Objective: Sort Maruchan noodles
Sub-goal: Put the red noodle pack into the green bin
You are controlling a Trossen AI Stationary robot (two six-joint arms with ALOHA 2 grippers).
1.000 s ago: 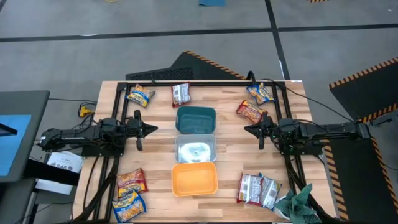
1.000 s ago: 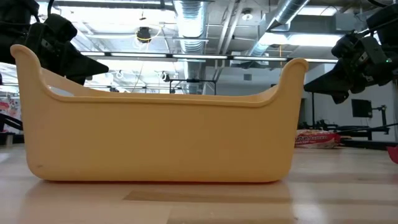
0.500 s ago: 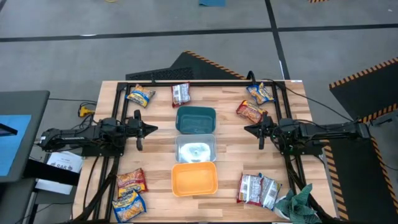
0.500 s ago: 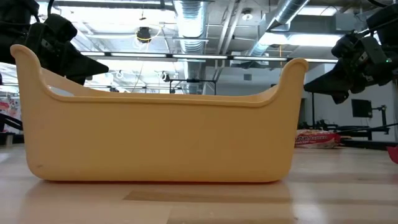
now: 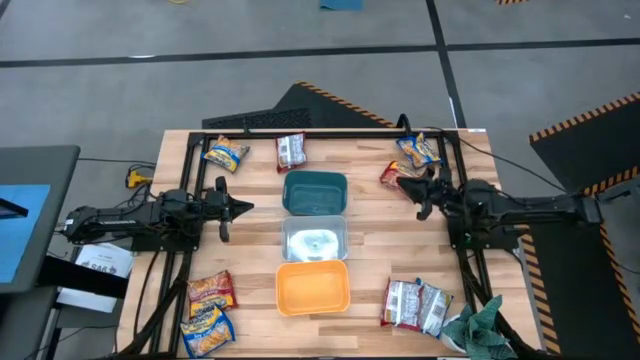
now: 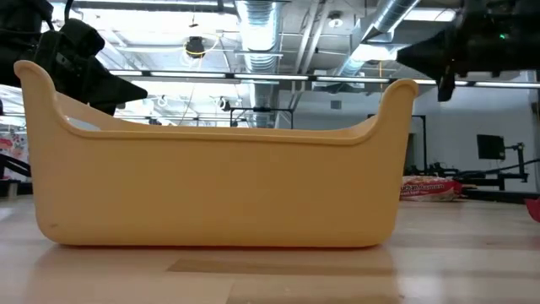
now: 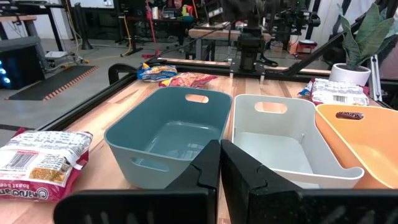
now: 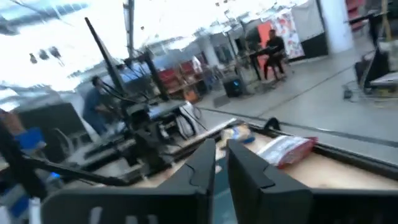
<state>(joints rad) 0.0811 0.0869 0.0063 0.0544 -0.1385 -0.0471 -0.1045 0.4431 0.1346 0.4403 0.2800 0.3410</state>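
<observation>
Orange bin [image 6: 211,181] screening table centre

Only partly readable print: silver-white noodle packet [image 7: 38,167] in left wrist view shows red letters, approx. "Roast" w/ a bigger word below, cut off at pic edge, plus a barcode. Nothing else legible.
</observation>
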